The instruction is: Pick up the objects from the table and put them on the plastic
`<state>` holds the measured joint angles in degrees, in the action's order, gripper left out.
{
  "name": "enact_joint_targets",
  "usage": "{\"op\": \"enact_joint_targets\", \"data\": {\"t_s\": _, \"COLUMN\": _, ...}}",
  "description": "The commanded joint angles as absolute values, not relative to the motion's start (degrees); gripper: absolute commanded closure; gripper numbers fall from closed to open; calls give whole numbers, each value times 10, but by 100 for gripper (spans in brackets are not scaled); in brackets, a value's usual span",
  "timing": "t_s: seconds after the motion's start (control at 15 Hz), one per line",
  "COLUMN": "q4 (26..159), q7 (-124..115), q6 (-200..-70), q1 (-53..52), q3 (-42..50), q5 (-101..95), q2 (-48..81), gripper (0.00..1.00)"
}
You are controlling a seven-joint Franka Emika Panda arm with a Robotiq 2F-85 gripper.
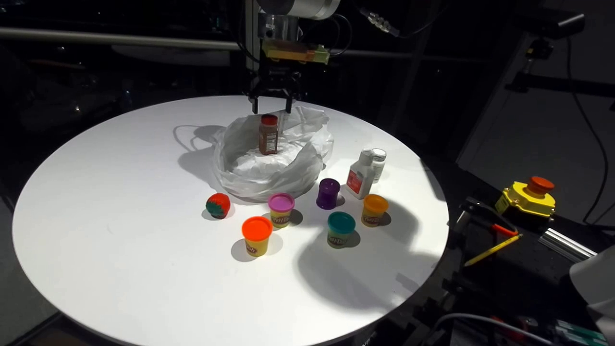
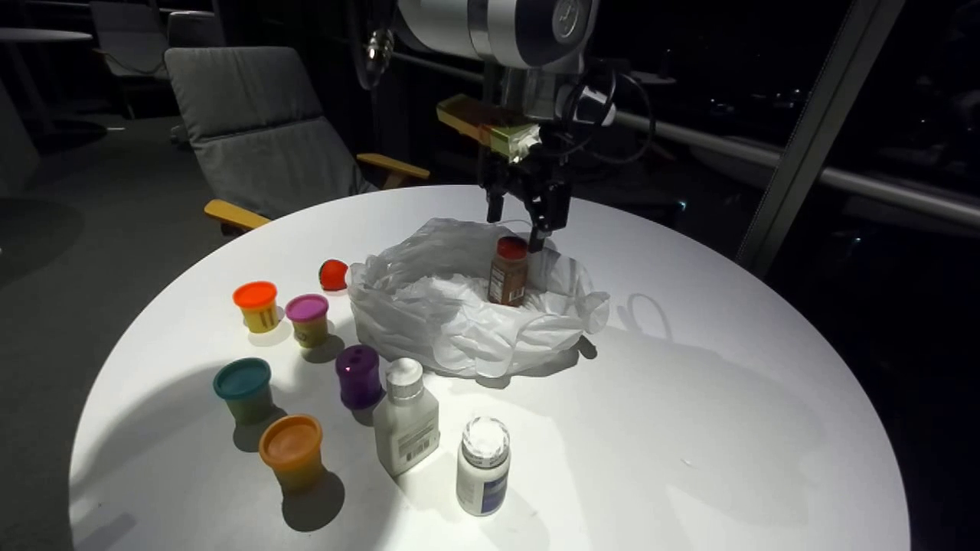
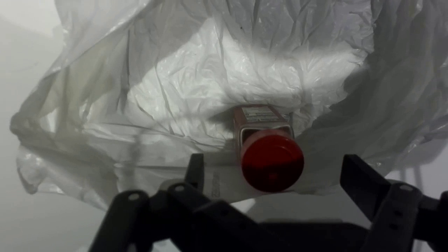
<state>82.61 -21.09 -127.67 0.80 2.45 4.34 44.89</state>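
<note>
Eyes on the gripper [image 1: 272,106], hanging right over the plastic bag [image 1: 259,186] with its fingers [image 3: 195,171] well apart! The wrist view gives it to us straight: a clear gap on either side of the red-capped bottle [image 3: 267,148]. And that bottle, it's in the bag, standing roughly upright, cap just below the fingertips, crumpled white walls around it.

In an exterior view the bag sits over toward the far edge of the round tabletop [image 1: 120,250], and look at the crowd outside it! Near the bag's wall on the near-edge side we have the strawberry [image 1: 218,205], the pink-lidded cup [image 1: 281,210] and the purple cup [image 1: 328,193], left to right. Closer to the near edge, it's the red-lidded cup [image 1: 257,235] and, over to the right, the teal-lidded cup [image 1: 341,230]. Swing toward the right-hand edge: there's the orange-lidded cup [image 1: 374,210], lid up, and just beyond it the white bottle with the red label [image 1: 360,178]. Keeping it company, the round white bottle [image 2: 482,467], upright, near its neighbour but apart in an exterior view. Past the right-hand edge, off the tabletop, a yellow box [image 1: 526,199] with a red button [image 1: 540,183] on top.
</note>
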Motion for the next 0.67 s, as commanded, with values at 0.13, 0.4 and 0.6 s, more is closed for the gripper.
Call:
{"op": "enact_joint_targets", "data": {"t_s": 0.13, "q4": 1008, "q7": -252, "q6": -1339, "q1": 4, "q3": 36, "q5": 79, "q2": 296, "gripper": 0}}
{"op": "enact_joint_targets", "data": {"t_s": 0.4, "q4": 1123, "q7": -254, "q6": -1358, "q1": -2, "q3": 48, "q5": 72, "q2": 210, "gripper": 0}}
{"op": "enact_joint_targets", "data": {"t_s": 0.6, "q4": 1216, "q7": -276, "q6": -1375, "q1": -9, "q3": 63, "q5": 50, "q2": 158, "gripper": 0}}
